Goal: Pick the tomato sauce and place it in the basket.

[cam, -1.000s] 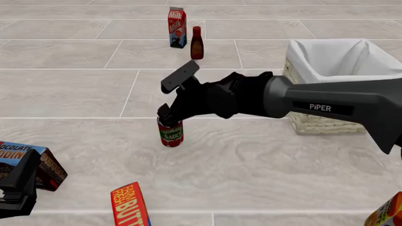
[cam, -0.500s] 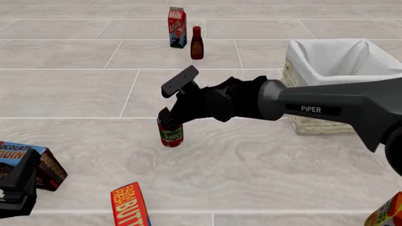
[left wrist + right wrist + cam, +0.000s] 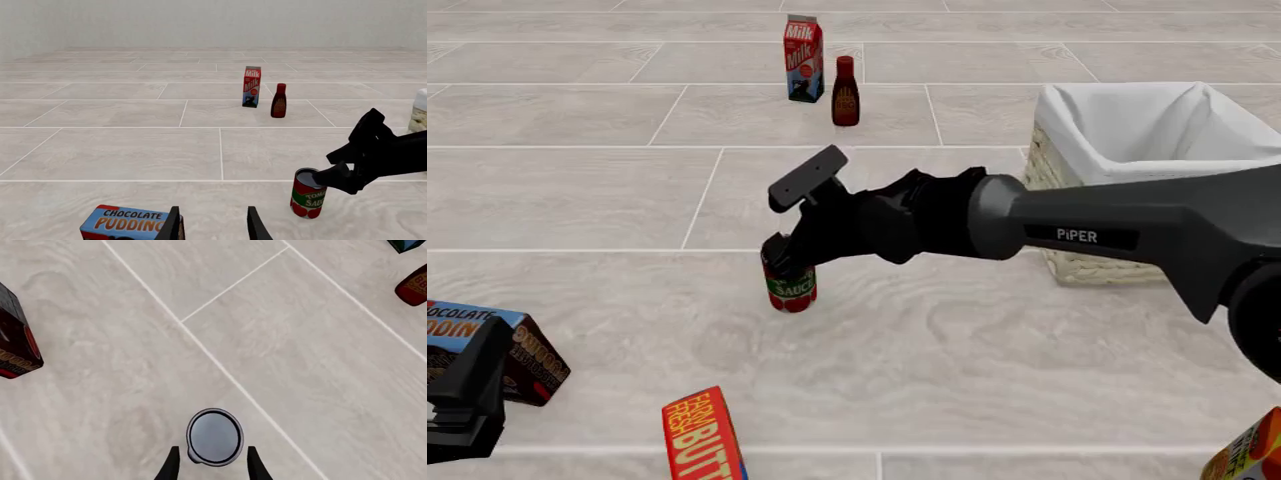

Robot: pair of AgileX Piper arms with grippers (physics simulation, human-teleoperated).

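Since a second ago the right claw [image 3: 785,255] has dropped lower over the tomato sauce [image 3: 790,285], and its fingers now straddle the can's top; the can has not shifted.

Progress: grasp stage only. In the right wrist view the fingers [image 3: 172,466] stand on either side of the can's grey lid with a sliver of gap showing, so the claw reads as narrowly parted, not yet clamped. Can stands upright on the floor [image 3: 961,350], mid-scene, well left of the basket [image 3: 1094,262]. Still to do, as I judge it: squeeze, lift, carry right, release over the white lining.

Left to right, with legible text:
- Left claw [image 3: 213,227], near left edge: parted, holding nothing, idle just beside the pudding box [image 3: 127,226], which reads "CHOCOLATE PUDDING", cut off at the frame edge.
- Butter box [image 3: 703,437], near: "FARM FRESH BUTT…", the rest cropped.
- Can: "TOMATO SAUCE", pale on a green band, red can.
- Milk carton [image 3: 803,58], far: "Milk".
- Dark red bottle [image 3: 845,92], just right of the carton: label too small to read.
- Right arm housing: "PiPER".
- Basket, right: no writing.
- Near right corner: an orange pack edge, unreadable.
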